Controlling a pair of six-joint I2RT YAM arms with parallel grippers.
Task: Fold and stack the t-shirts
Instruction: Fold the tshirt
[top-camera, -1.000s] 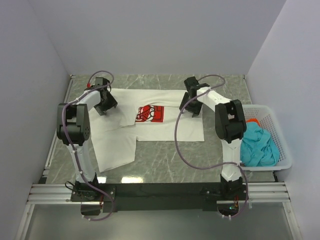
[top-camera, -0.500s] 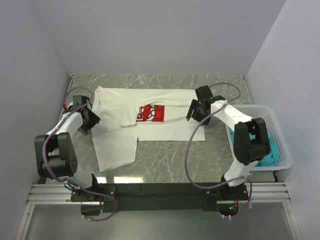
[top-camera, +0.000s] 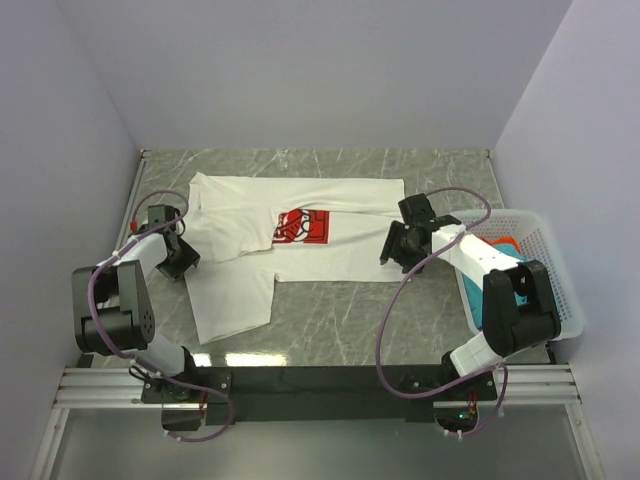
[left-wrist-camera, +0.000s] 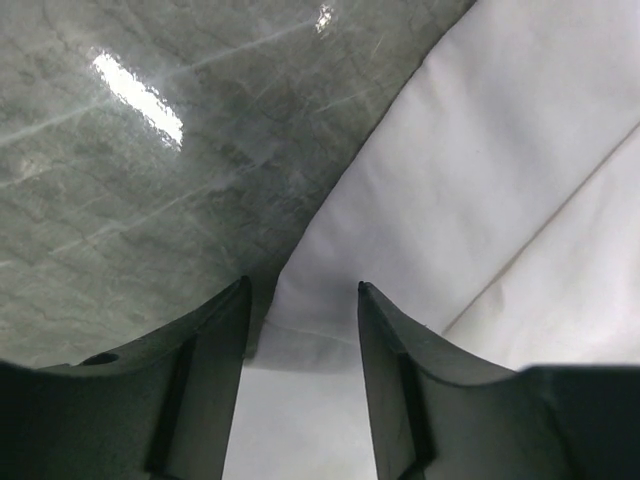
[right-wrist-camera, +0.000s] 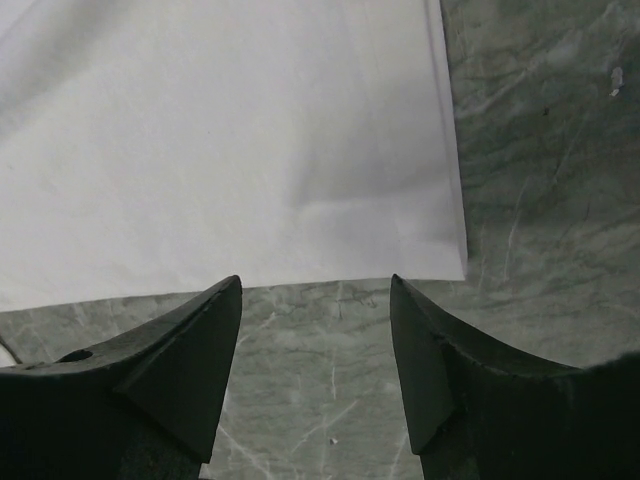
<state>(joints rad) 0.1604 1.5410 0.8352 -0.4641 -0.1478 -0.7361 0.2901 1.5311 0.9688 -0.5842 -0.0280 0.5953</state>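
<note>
the white t-shirt (top-camera: 240, 255) lies spread flat on the table (top-camera: 335, 312), to the left of the basket (top-camera: 560, 280) with a strip of bare table between them. it lies print side up, and the red square print (top-camera: 299, 228) sits about mid-cloth. on the side farthest from the basket a flap of the shirt reaches down toward the near edge of the table. inside the basket only a sliver of the teal t-shirt (top-camera: 478, 303) shows, since the right arm covers most of it. a bit of the red-orange t-shirt (top-camera: 506, 241) peeks out at the basket's far end.

the left pincer (top-camera: 178, 262) is down at the shirt edge farthest from the basket. the left wrist view shows its fingers standing apart, with the curved edge of the white cloth lying in the gap between them and the green marbled table on the outer side. the cloth is not pinched.

the right pincer (top-camera: 397, 247) hangs between the shirt and the basket, at the shirt corner nearest the basket. in the right wrist view its fingers are spread wide and hold nothing. the straight hem and the corner lie just beyond the tips, with bare table under the gap.
</note>
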